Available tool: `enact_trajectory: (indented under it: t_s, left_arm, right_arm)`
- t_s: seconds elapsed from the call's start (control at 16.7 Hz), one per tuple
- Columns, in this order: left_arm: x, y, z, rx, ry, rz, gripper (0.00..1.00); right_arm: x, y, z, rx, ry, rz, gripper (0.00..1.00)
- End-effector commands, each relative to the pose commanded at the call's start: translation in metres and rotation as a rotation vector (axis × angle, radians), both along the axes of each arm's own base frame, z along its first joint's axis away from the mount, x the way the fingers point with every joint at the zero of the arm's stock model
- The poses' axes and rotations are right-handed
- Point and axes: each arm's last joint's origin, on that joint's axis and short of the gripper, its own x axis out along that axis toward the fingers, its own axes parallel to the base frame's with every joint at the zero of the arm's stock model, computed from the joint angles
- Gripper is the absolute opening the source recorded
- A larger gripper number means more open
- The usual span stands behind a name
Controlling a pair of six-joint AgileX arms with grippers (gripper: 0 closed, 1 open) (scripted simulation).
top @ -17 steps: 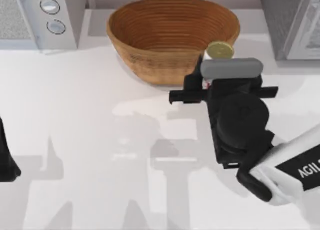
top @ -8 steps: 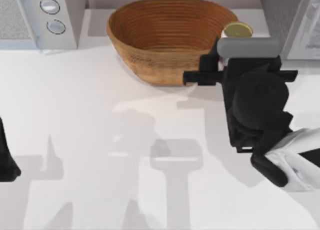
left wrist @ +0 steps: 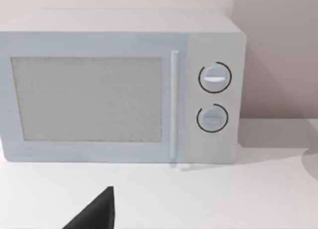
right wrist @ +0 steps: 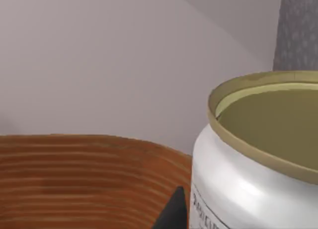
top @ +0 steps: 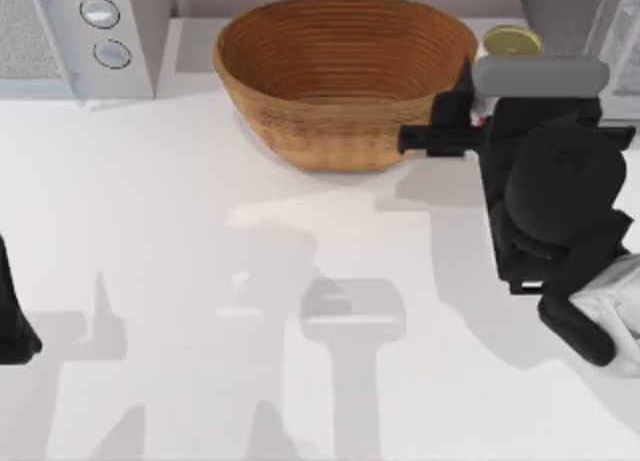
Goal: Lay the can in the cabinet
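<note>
Though wrist hides can [top: 511, 40] body, gold top shows beside cabinet [top: 560, 6].

Bright, even light; soft grey shadows on the table [top: 150, 231].

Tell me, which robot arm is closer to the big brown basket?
The right. The right gripper is just off the basket's right rim, carrying the can. The left gripper sits parked at the table's far left edge, well away from it.

can [right wrist: 248, 179] label print too small to read, no other lettering
</note>
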Motion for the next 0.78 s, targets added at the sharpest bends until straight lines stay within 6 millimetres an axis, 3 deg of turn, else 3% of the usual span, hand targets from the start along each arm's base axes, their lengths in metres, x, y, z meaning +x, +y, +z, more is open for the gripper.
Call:
enact_trajectory:
  t_s: [0.42,0.78]
  left_arm:
    - [0.0,0.0,0.0,0.0,0.0,0.0,1.0]
    - [0.0,0.0,0.0,0.0,0.0,0.0,1.0]
  right_arm:
    - [-0.031,-0.065,0.048,0.015,-0.028,0.019,0.0]
    - [-0.065,-0.11,0.052,-0.014,0.005,0.027,0.0]
